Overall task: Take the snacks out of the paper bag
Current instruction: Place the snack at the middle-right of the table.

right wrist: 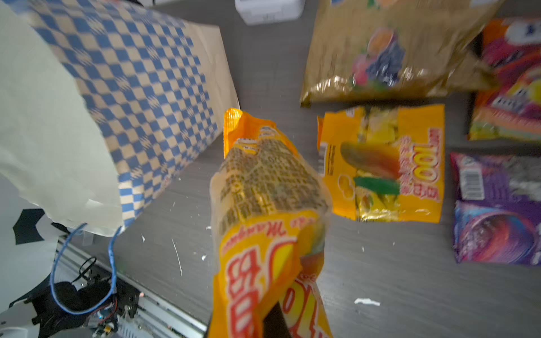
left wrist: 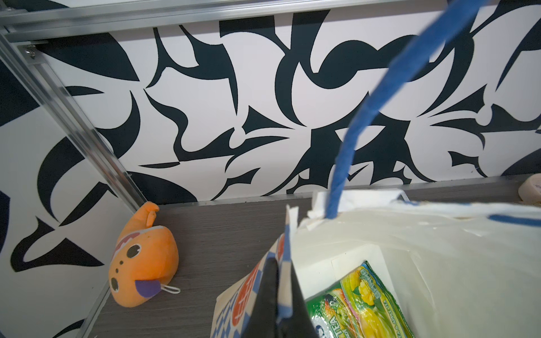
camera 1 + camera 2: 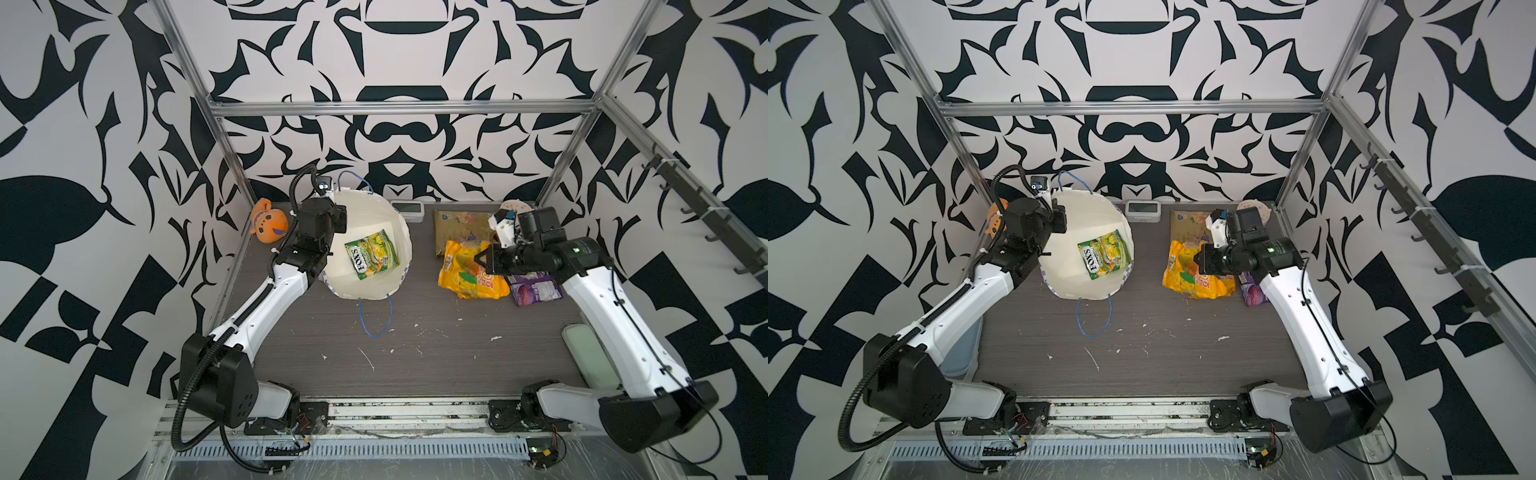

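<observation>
Now, right end effector (image 3: pixel 480 259) is clamped on orange-yellow pkt (image 1: pixel 263 204), hanging ahead of it above tabletop (image 3: pixel 415 353). Lower until pkt lies flat beside twin pkt (image 1: pixel 383 164), then release. Left end effector (image 2: pixel 282 281) is clamped on paper bag (image 3: pixel 374 216) rim; green pkt (image 3: pixel 371 254) lies inside, below it.

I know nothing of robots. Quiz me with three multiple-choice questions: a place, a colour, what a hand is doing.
1. Where is the green packet? A held in the air; B inside the bag; C outside it, lying flat.
2. What colour are the bag's handles? A blue; B red; C black.
3. The right hand is: A open and empty; B shut on the bag's rim; C shut on an orange packet.
Answers: 1 B, it lies on the bag's floor. 2 A, blue cords at the rim. 3 C, the right wrist view shows the packet pinched.
</observation>
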You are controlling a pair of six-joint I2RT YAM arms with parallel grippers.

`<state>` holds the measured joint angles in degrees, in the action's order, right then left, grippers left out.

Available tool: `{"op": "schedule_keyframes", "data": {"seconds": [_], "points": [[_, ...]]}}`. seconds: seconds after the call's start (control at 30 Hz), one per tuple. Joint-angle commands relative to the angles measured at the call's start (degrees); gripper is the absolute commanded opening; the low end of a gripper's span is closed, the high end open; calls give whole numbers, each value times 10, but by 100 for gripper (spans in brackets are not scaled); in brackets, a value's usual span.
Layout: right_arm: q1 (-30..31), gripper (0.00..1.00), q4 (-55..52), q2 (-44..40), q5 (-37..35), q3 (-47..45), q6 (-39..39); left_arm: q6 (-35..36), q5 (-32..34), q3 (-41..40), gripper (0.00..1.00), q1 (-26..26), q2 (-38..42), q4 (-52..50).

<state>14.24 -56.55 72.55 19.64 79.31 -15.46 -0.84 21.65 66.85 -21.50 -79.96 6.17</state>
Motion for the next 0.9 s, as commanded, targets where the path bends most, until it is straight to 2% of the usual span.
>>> {"op": "schedule_keyframes", "data": {"seconds": [0.0,0.2,0.33,0.53,0.77,0.87], "points": [[-4,0,-12,-3,59,-2,27,-18,-1,7,0,2,22,21],[-11,0,-59,28,67,-8,51,-19,-4,1,0,3,24,18],[-15,0,-92,61,45,-19,56,-28,-16,-1,0,2,20,21],[-16,0,-99,67,15,-45,57,-30,-19,0,0,3,15,26],[-19,0,-126,103,-52,-71,66,-35,-24,-2,0,2,11,33],[-20,0,-125,123,-104,-74,65,-39,-27,-3,0,2,10,33]]}}
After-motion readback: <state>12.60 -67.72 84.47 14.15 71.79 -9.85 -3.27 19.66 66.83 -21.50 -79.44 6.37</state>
